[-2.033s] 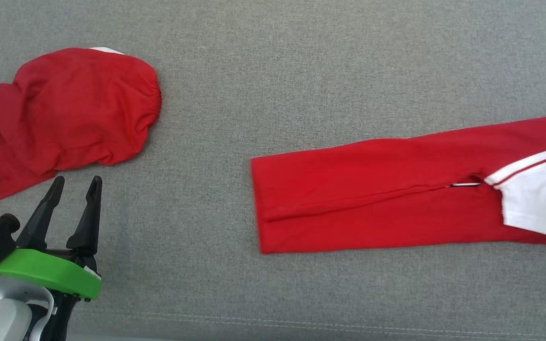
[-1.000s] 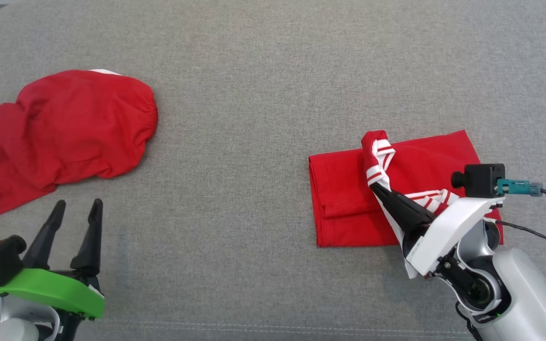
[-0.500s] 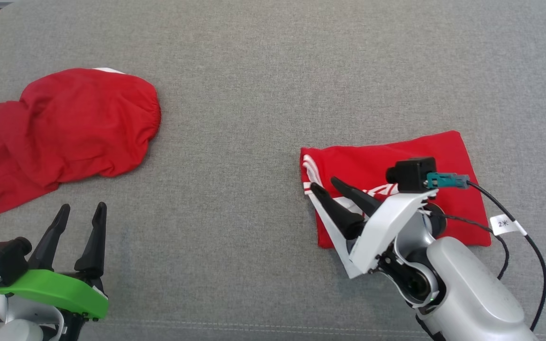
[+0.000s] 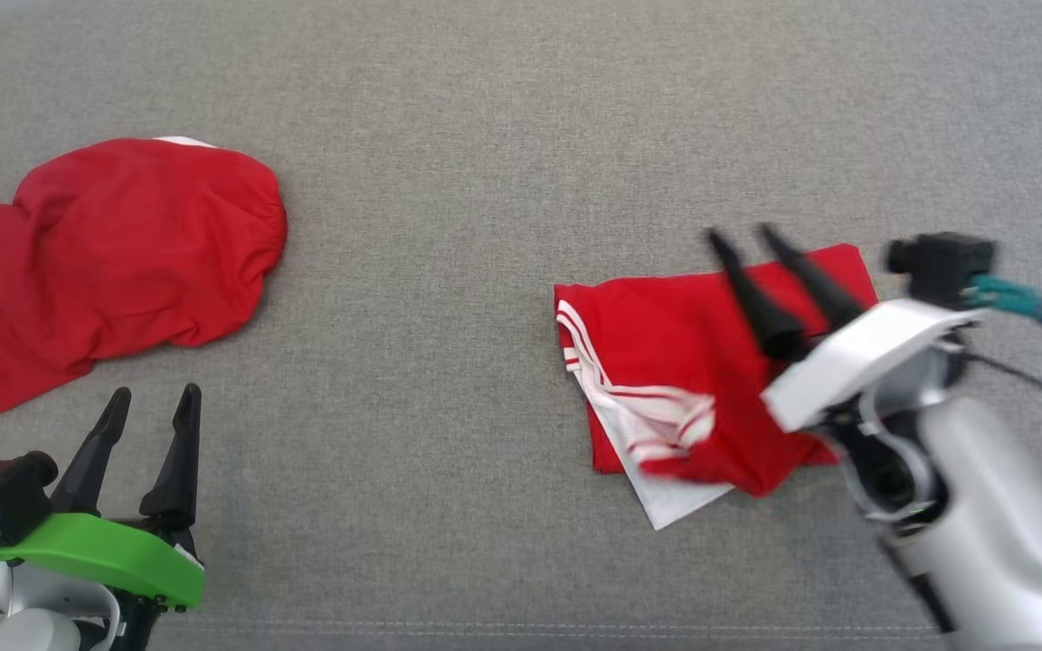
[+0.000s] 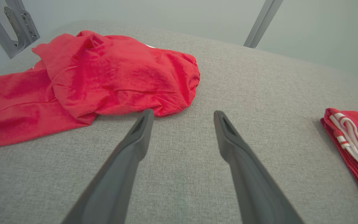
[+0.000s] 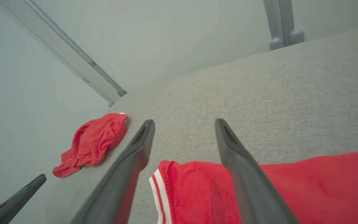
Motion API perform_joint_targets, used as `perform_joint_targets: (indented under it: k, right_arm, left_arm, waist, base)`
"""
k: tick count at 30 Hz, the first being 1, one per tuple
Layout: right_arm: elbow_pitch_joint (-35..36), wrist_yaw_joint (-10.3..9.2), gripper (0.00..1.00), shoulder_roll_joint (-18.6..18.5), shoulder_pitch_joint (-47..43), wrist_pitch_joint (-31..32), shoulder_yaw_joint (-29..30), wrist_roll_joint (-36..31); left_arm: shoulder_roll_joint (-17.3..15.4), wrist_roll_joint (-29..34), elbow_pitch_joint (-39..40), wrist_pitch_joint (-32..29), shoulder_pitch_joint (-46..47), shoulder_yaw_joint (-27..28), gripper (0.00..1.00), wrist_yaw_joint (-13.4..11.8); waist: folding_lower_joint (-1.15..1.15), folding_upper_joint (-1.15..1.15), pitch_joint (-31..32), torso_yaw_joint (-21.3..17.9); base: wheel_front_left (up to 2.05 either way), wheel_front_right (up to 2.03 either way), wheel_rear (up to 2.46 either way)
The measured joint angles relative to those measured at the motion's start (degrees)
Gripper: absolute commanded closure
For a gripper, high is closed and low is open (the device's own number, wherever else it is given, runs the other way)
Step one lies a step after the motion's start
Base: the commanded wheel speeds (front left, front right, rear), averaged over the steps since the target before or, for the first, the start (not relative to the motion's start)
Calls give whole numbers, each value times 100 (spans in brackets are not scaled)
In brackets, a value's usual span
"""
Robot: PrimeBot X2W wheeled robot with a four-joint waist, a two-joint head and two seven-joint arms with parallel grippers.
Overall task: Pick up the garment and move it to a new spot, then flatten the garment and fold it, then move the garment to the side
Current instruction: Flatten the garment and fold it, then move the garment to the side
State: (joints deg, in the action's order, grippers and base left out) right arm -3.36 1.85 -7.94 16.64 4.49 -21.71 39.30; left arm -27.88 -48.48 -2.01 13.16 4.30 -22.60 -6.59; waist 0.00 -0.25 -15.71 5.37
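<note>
Over garment [image 4: 657,344], right jaws newly apart

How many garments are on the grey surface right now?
2. The crumpled garment lies at the left, beyond the left gripper, partly out of frame. The folded garment lies at the right, under the open right gripper. None seems hidden.

Soft even light; motion blur smears the right jaws.
</note>
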Motion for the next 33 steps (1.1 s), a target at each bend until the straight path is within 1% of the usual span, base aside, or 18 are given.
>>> perform_joint_targets:
  k: [2, 3, 5, 6, 9, 16, 19, 20, 22, 23, 25, 27, 33]
  right_arm:
    - [-73, -159, 0, -382, -43, -22, 308, -69]
    - [-151, -212, 0, -549, -101, -27, 479, -49]
    - [-336, -316, 0, -860, -284, -3, 639, -79]
    - [-411, -349, 0, -927, -391, 36, 687, -52]
    - [-656, -355, 0, -987, -684, 172, 726, 108]
    - [-836, -353, 0, -1031, -747, 269, 795, 236]
    - [-920, -315, 0, -1009, -745, 403, 811, 425]
    - [-966, -244, 0, -990, -735, 470, 808, 537]
    - [-1014, -119, 83, -928, -691, 631, 811, 829]
    - [-1016, -30, 100, -882, -647, 761, 798, 1002]
    - [-977, 111, 100, -862, -582, 1022, 753, 1228]
    - [-907, 200, 100, -879, -475, 1306, 658, 1343]
    - [-538, 267, 100, -1223, 129, 2161, 519, 1540]
  left_arm:
    - [1, 0, 19, 0, -2, 3, 0, -1]
    - [4, 0, 22, 0, -2, 2, 0, -1]
    - [16, 0, 35, 0, -3, -1, 0, -1]
    - [16, 0, 49, 0, -7, 2, 0, -1]
    - [19, 0, 78, 0, -8, -1, 0, -1]
    - [23, 1, 96, -9, -7, -31, 0, -1]
    - [22, 1, 101, -9, -7, -21, 0, -5]
    - [22, 1, 97, -9, -5, -18, 0, -5]
    - [22, 1, 96, -14, -4, -19, 0, -5]
    - [22, 2, 97, -54, 2, -26, 0, -5]
    - [25, 34, 111, -58, 27, -66, 0, -5]
    - [32, 37, 129, -58, 48, -69, 0, -5]
    - [29, 37, 112, -57, 80, 2, 0, -5]
  waist:
    - [0, 0, -6, -25]
    - [0, 0, -10, -36]
    - [0, 0, -17, -54]
    - [0, 0, -25, -60]
    - [0, 0, -94, -79]
    - [0, 0, -198, -28]
    - [0, 0, -246, -2]
    - [0, 0, -258, 6]
    - [0, 0, -270, 22]
    - [0, 0, -274, 29]
    - [0, 0, -284, 53]
    - [0, 0, -302, 78]
    - [0, 0, -362, 85]
  base:
    - [0, 0, 0]
    - [0, 0, 0]
    - [0, 0, 0]
    - [0, 0, 0]
    - [0, 0, 0]
    - [0, 0, 0]
    - [0, 0, 0]
    - [0, 0, 0]
    - [0, 0, 0]
    - [0, 0, 0]
    - [0, 0, 0]
    - [0, 0, 0]
    - [0, 0, 0]
